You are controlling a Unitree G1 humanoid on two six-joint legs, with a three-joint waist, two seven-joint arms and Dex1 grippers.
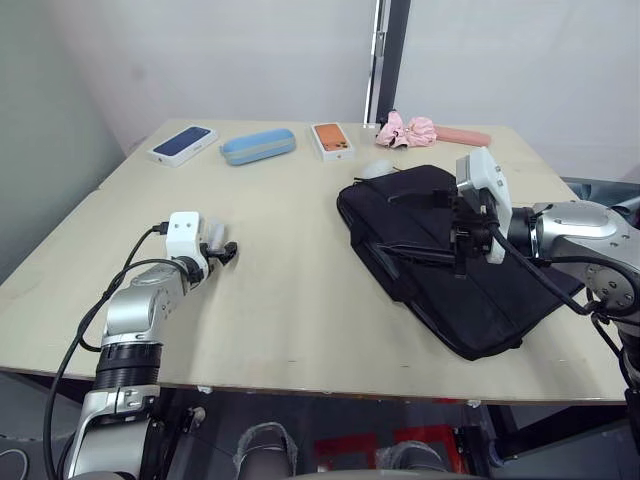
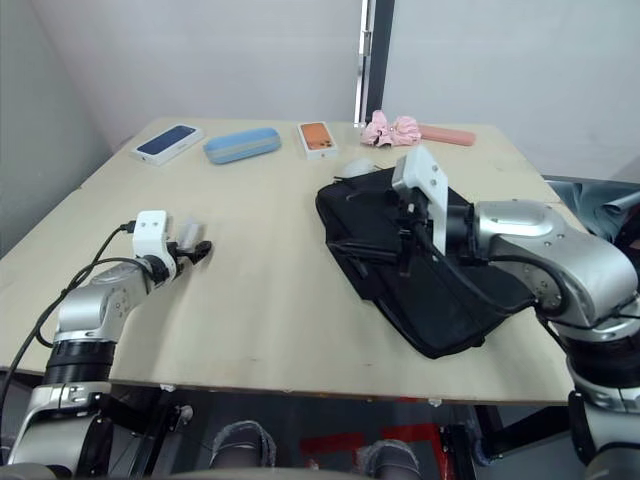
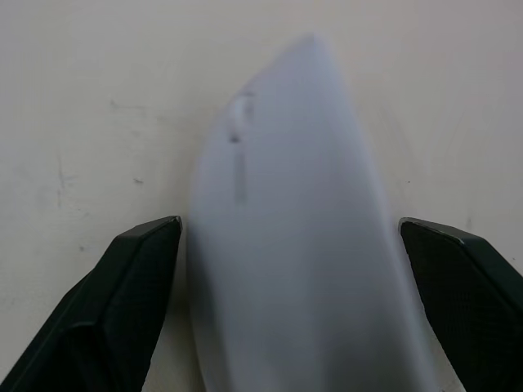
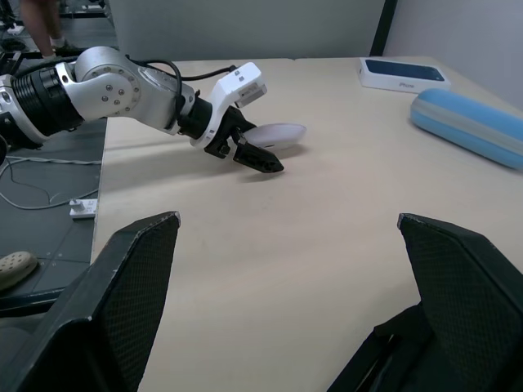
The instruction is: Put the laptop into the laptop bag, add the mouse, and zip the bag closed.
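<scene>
At table's left side, the mouse (image 3: pixel 294 245) is bracketed by the spread left gripper (image 1: pixel 222 250); right gripper (image 1: pixel 462 238) is held spread over the laptop bag (image 1: pixel 470 290).

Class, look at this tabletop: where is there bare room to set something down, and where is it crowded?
Bare wood lies between the left end effector with the mouse and the laptop bag, reaching the near edge. The far edge is crowded: phone box, blue case, orange box, pink cloth.
</scene>
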